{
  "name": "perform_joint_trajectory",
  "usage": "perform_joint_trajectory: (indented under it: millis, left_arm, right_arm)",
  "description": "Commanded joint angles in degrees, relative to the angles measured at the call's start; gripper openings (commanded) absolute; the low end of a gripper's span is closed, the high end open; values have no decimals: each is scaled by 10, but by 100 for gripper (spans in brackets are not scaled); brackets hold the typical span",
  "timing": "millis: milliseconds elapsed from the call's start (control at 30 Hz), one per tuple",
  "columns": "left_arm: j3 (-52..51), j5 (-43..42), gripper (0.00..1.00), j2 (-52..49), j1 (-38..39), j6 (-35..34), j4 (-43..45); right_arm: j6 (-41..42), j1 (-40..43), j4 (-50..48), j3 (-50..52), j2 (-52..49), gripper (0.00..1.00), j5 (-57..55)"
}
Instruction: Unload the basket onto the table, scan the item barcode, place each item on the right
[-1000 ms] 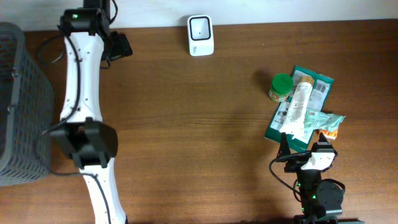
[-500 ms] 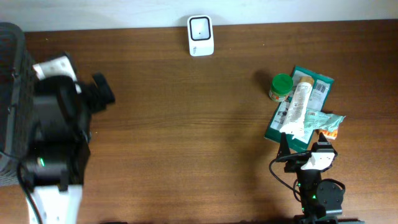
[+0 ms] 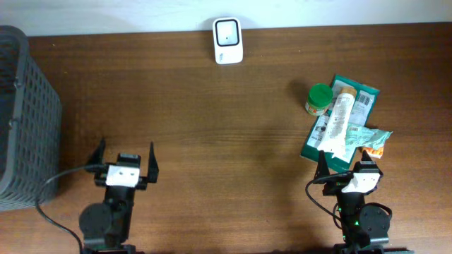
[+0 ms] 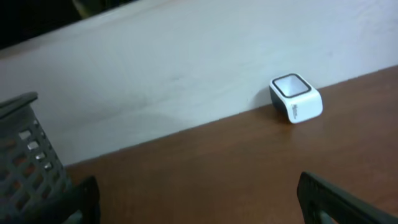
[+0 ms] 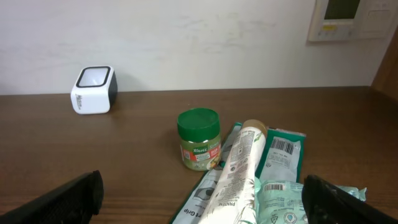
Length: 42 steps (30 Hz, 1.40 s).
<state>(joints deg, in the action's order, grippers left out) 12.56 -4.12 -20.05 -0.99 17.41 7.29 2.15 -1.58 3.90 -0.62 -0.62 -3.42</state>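
item pile (image 3: 339,123) sits on the right, just ahead of the right gripper (image 3: 347,169): tube (image 5: 239,165) lying across green packets (image 5: 283,152) with a jar (image 5: 199,146) right beside, so a grab could drag neighbours or cover the barcode. that gripper and the left gripper (image 3: 126,155) both gape wide and empty, scanner (image 3: 228,40) well apart at the far side.

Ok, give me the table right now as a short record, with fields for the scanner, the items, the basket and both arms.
scanner: white, at the table's far edge by the wall
items: green-lidded jar beside a tube lying on green packets, right side
basket: grey, at the left edge
left gripper: jaws open, empty
right gripper: jaws open, empty, at the near end of the pile
status: no item picked up
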Motion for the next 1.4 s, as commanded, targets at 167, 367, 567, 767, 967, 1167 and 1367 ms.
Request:
perform_joint_trajectory:
  millis: [167, 367, 567, 767, 967, 1167, 1367]
  left_arm:
    - [-116, -10, 99, 117, -3, 31, 15]
    - [-121, -9, 99, 198, -2, 31, -97]
    - [-120, -6, 99, 196, -2, 30, -116]
    - [-120, -6, 99, 196, -2, 30, -116]
    - [-120, -6, 99, 196, -2, 30, -116]
    - [-120, -6, 99, 196, -2, 30, -116]
    - [-120, -6, 99, 196, -2, 30, -116]
  right_arm:
    - [-2, -3, 4, 3, 4, 98, 0]
    - [-2, -3, 4, 3, 4, 98, 0]
    - [-2, -3, 4, 3, 4, 98, 0]
    - [-2, -3, 4, 3, 4, 98, 0]
    - [-2, -3, 4, 3, 4, 98, 0]
    - [-2, -3, 4, 3, 4, 98, 0]
    - [-2, -3, 4, 3, 4, 98, 0]
